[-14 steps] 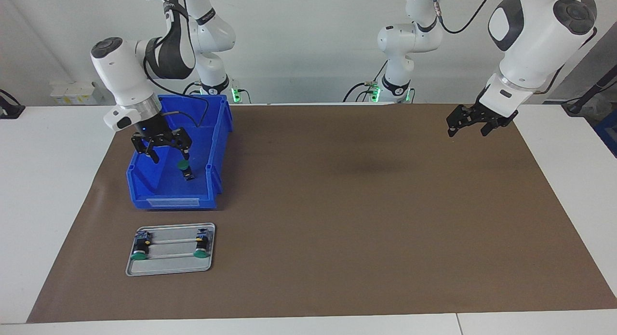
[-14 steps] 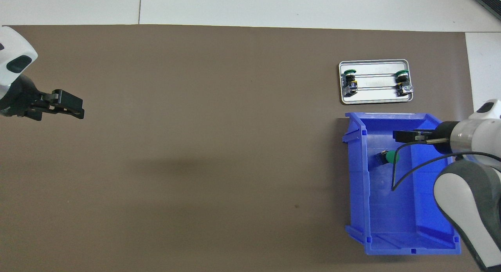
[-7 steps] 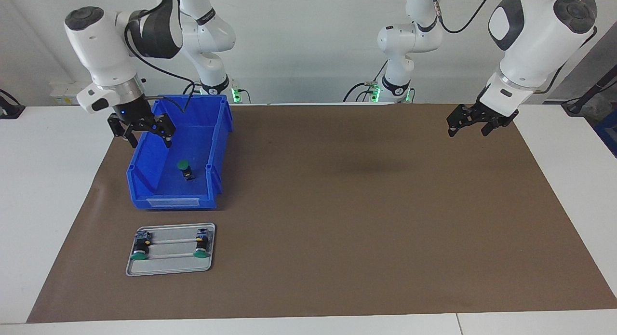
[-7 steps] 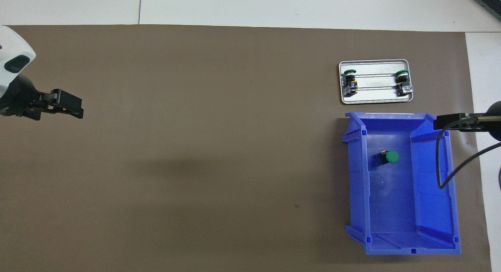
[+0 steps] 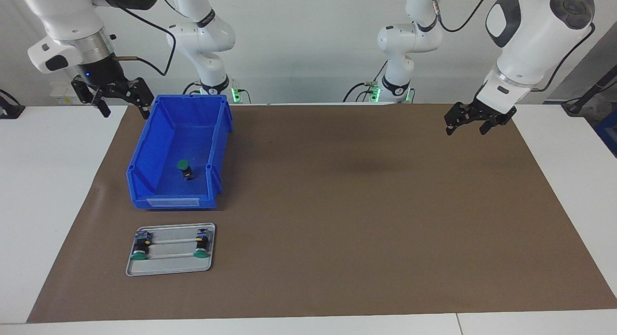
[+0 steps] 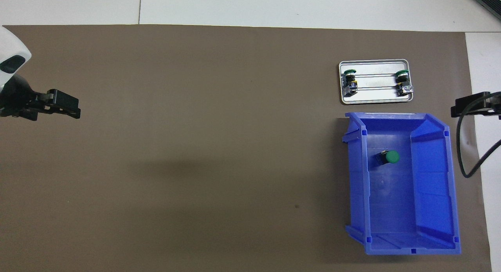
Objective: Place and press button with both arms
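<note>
One green-capped button (image 5: pixel 183 167) (image 6: pixel 390 157) stands upright on the floor of the blue bin (image 5: pixel 219 132) (image 6: pixel 356 178). Two more buttons (image 5: pixel 140 253) (image 5: pixel 201 249) (image 6: pixel 349 74) (image 6: pixel 401 74) sit on rails on the silver tray (image 5: pixel 168 266) (image 6: pixel 375 96). My right gripper (image 5: pixel 124 113) (image 6: pixel 455 109) hangs open and empty, high over the mat's edge beside the bin, toward the right arm's end. My left gripper (image 5: pixel 465 130) (image 6: pixel 76 113) is open and empty, held above the mat at the left arm's end, where that arm waits.
A brown mat (image 5: pixel 347 205) (image 6: pixel 195 146) covers the table's middle, with white tabletop around it. The tray lies farther from the robots than the bin. A black cable (image 6: pixel 464 146) from the right wrist hangs beside the bin's wall.
My right gripper rose out of the bin, empty, and moved off toward the right arm's end of the table. The button stayed in the bin. The left gripper barely shifted.
</note>
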`<state>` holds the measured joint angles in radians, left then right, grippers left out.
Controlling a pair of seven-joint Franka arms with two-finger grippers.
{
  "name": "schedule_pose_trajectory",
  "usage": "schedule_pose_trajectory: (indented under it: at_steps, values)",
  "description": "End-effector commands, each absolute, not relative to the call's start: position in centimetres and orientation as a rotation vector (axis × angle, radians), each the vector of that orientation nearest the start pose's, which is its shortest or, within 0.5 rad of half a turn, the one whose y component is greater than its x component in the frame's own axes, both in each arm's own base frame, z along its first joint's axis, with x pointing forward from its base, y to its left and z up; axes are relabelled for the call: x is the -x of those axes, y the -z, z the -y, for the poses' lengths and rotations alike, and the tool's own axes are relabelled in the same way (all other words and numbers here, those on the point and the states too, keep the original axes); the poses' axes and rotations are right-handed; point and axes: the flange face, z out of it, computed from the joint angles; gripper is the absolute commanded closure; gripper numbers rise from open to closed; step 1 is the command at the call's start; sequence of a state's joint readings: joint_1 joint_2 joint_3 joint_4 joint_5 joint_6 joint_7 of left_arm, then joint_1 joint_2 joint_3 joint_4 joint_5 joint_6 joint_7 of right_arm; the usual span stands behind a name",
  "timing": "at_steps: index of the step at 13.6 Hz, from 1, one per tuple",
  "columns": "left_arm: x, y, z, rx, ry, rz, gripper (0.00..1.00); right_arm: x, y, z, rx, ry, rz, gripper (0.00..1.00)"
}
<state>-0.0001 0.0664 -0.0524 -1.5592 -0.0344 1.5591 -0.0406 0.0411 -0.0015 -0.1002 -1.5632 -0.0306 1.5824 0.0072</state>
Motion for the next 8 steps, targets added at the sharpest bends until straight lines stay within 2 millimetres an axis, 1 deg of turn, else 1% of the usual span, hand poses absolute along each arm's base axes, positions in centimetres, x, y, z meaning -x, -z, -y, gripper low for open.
schedule_pose_trajectory:
  at_steps: [1, 3, 5, 8]
  values:
    - [-56.42, -59.16, 1.83, 3.179, -0.085, 0.007, 0.00, -55.02, -62.76, 3.34, 3.188, 0.006, -0.093, 0.00]
    - [-56.38, -59.24, 1.83, 3.179, -0.082, 0.007, 0.00, -54.78, -62.75, 3.24, 3.187, -0.021, -0.087, 0.00]
    - [-56.36, -59.16, 1.83, 3.179, -0.087, 0.007, 0.00, -54.44, -62.65, 2.74, 3.186, -0.062, -0.076, 0.00]
    - [-56.36, -59.23, 1.83, 3.179, -0.085, 0.007, 0.00, -54.46, -62.55, 2.57, 3.186, -0.053, -0.068, 0.00]
